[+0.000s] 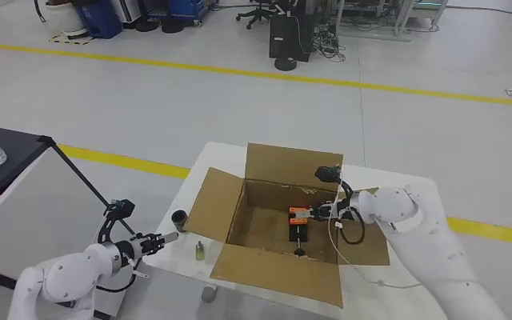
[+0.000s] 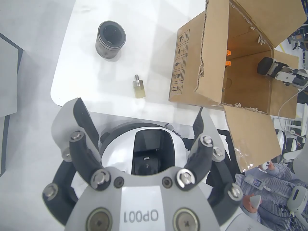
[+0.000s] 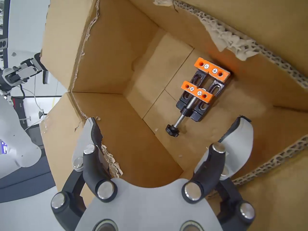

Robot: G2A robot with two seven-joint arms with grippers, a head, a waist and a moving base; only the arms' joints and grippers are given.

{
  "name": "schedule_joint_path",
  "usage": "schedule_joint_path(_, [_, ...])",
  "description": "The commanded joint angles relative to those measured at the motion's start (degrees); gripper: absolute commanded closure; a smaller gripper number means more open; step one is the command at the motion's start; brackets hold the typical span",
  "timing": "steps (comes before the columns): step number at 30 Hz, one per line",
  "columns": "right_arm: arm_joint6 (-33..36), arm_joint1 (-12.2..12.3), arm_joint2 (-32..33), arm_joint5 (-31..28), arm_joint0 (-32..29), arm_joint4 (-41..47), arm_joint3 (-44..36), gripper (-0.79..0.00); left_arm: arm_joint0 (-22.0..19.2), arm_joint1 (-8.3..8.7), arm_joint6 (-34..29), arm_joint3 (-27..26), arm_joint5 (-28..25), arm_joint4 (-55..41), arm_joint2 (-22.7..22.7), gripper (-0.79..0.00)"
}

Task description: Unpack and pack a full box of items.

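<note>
Top view: an open cardboard box (image 1: 276, 272) sits on the bench (image 1: 400, 182) with one vise (image 3: 201, 94) inside.
Nearest, the left gripper (image 2: 138, 111) hovers at the bench edge, 8 o'clock from the box, with its fingers apart and empty. Just beyond it a small metal fitting (image 2: 138, 88) stands upright, and a black cylinder (image 2: 110, 40) stands farther off at 9 o'clock. The orange-and-black vise lies on the box floor toward 3 o'clock, and the right gripper (image 3: 168, 121) hangs above it, spread wide and holding nothing.

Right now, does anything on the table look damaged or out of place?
The cardboard box is damaged: its flap edges are torn ragged, exposing the corrugation. The vise lies flat inside it; the black cylinder and metal fitting stand on the table. Nothing spilled.
</note>
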Motion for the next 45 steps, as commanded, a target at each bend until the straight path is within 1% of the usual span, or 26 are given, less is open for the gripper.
schedule_joint_path(1, [-0.14, 0.32, 1.04, 0.56, -0.25, -0.71, -0.62, -0.785, 0.0, 0.0, 0.0, 0.0, 0.0, 0.0, 0.0, -0.785])
schedule_joint_path(5, [0.86, 1.06, 2.92, 3.14, -0.85, -3.61, -1.75, -0.785, 0.0, 0.0, 0.0, 0.0, 0.0, 0.0, 0.0, -0.785])
schedule_joint_path(9, [0.74, 1.58, 5.04, 4.85, -1.34, -4.33, -2.37, -0.785, 0.0, 0.0, 0.0, 0.0, 0.0, 0.0, 0.0, -0.785])
schedule_joint_path(10, [0.87, 1.71, 5.62, 4.88, -1.52, -3.97, -2.58, -0.785, 0.0, 0.0, 0.0, 0.0, 0.0, 0.0, 0.0, -0.785])
schedule_joint_path(21, [0.84, 3.55, 11.39, 8.9, -3.68, -11.01, -3.17, -0.785, 0.0, 0.0, 0.0, 0.0, 0.0, 0.0, 0.0, -0.785])
schedule_joint_path(25, [1.12, 4.08, 13.77, 8.92, -5.03, -10.39, -4.19, -0.785, 0.0, 0.0, 0.0, 0.0, 0.0, 0.0, 0.0, -0.785])
schedule_joint_path(31, [1.23, 4.64, 19.1, 3.07, -8.05, -0.32, -8.55, -0.785, 0.0, 0.0, 0.0, 0.0, 0.0, 0.0, 0.0, -0.785])
schedule_joint_path(34, [2.21, 5.13, 23.31, -0.54, -9.88, 5.97, -11.2, -0.785, 0.0, 0.0, 0.0, 0.0, 0.0, 0.0, 0.0, -0.785])
schedule_joint_path(36, [3.16, 5.48, 27.03, -4.52, -11.47, 12.01, -12.64, -0.785, 0.0, 0.0, 0.0, 0.0, 0.0, 0.0, 0.0, -0.785])
schedule_joint_path(38, [4.66, 5.97, 31.98, -10.32, -13.95, 18.33, -13.5, -0.785, 0.0, 0.0, 0.0, 0.0, 0.0, 0.0, 0.0, -0.785])
schedule_joint_path(40, [4.85, 6.27, 35.84, -14.32, -16.02, 22.6, -13.67, -0.785, 0.0, 0.0, 0.0, 0.0, 0.0, 0.0, 0.0, -0.785])
schedule_joint_path(43, [6.19, 6.71, 41.83, -19.92, -20.07, 28.81, -13.3, -0.785, 0.0, 0.0, 0.0, 0.0, 0.0, 0.0, 0.0, -0.785])
schedule_joint_path(45, [6.67, 6.92, 45.24, -21.71, -22.49, 32.4, -12.75, -0.785, 0.0, 0.0, 0.0, 0.0, 0.0, 0.0, 0.0, -0.785])
